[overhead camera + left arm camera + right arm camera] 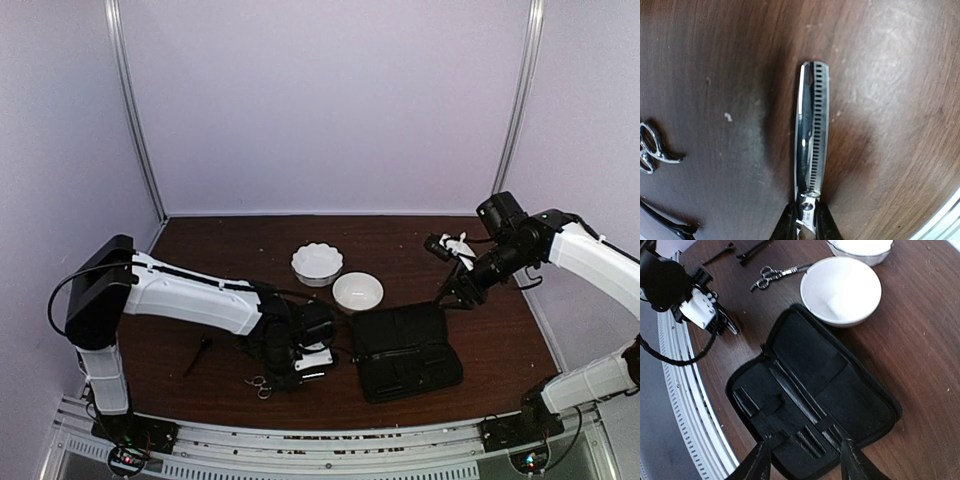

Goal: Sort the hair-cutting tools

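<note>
Left gripper (808,226): fingers (787,225) clenched on the thinning scissors (812,125), pinching them at the pivot, one finger on each side. The toothed blade runs straight out ahead of the fingertips, over the dark wood table (900,100). I can't tell whether it rests on the wood or hangs just above it. Off to the left of the fingers, the rings of the second scissors (651,150) lie flat on the table, apart from the held pair. Closer in on the same side, a black clip (665,230) pokes into view.

Right gripper (804,462): fingers (759,464) released and spread apart, nothing between them. Directly beneath them the black zip case (810,385) lies open, inner pockets facing up. Just past the case's far edge sits a plain white bowl (840,290). A second white bowl (860,247) sits beyond that one, close against it. Farther ahead and to the left of these fingers, the second scissors lie just beside the plain bowl, with two thin clips past them.
</note>
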{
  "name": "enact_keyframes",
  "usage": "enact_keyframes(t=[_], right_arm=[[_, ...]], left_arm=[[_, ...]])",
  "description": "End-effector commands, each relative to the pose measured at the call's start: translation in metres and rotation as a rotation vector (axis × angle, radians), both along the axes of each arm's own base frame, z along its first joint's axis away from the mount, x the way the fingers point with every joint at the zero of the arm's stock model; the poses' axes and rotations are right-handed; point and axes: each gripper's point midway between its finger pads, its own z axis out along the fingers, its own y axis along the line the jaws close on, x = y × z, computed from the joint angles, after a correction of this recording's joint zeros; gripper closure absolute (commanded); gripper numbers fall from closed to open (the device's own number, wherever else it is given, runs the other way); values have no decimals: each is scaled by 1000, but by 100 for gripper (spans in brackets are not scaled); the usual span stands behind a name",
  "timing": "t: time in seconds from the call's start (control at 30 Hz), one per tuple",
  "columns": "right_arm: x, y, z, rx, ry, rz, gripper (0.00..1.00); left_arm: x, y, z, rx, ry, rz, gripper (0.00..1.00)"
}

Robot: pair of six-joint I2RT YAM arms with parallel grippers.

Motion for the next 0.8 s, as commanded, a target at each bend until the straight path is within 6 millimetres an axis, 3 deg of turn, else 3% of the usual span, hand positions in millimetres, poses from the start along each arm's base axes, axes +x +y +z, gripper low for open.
enact_keyframes(t=[0.0, 0.23, 0.33, 0.6, 0.77], right_arm=[[-11, -34, -19, -187, 109, -91, 51], [-12, -78, -48, -411, 119, -206, 51], [-8, -97, -55, -528, 131, -248, 51], [-31, -124, -91, -721, 264, -143, 51], [-28, -134, -111, -801, 255, -76, 51]], left_arm=[[8, 0, 16, 12, -24, 2, 99], [19, -51, 74, -150, -38, -29, 100], [22, -66, 87, -177, -34, -42, 100], [21, -97, 96, -193, -27, -99, 100], [12, -97, 93, -176, -12, -100, 100]])
